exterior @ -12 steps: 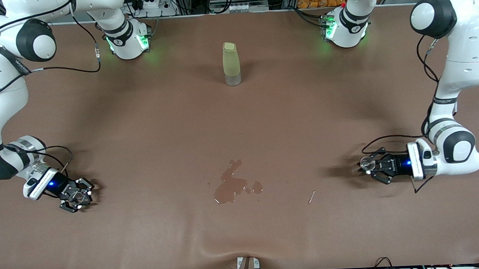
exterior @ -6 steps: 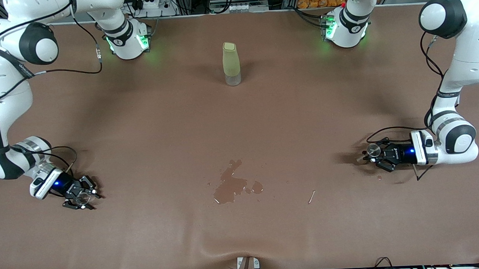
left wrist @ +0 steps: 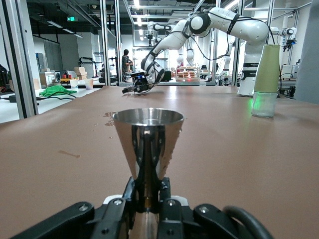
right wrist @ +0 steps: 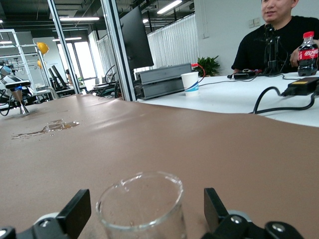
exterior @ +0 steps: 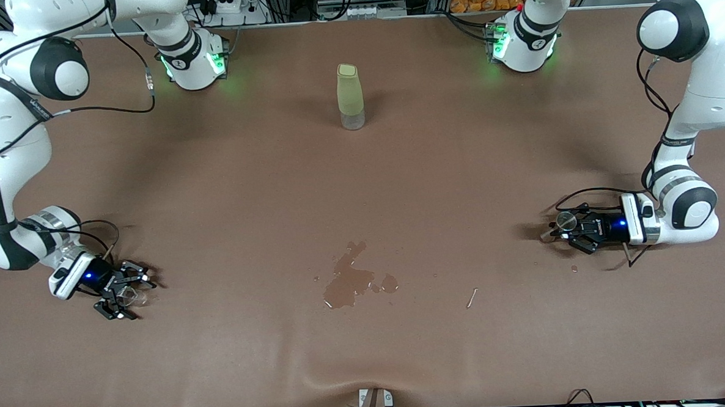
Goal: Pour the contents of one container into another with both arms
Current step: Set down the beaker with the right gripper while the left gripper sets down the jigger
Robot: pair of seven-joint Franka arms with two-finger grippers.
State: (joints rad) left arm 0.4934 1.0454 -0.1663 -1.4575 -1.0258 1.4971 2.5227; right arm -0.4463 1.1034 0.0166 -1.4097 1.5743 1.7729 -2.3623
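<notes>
The wrist views identify the vessels: left gripper has jaws clamped on a steel cone cup, upright; right gripper has jaws spread wide around a clear glass on the tabletop. Both arms reach low at their own ends, a spill between them.

The front view looks steeply down from high across the brown table, taking in both arms. Each wrist view sits low, skimming the tabletop toward the other arm. All three share the puddle at mid-table.
</notes>
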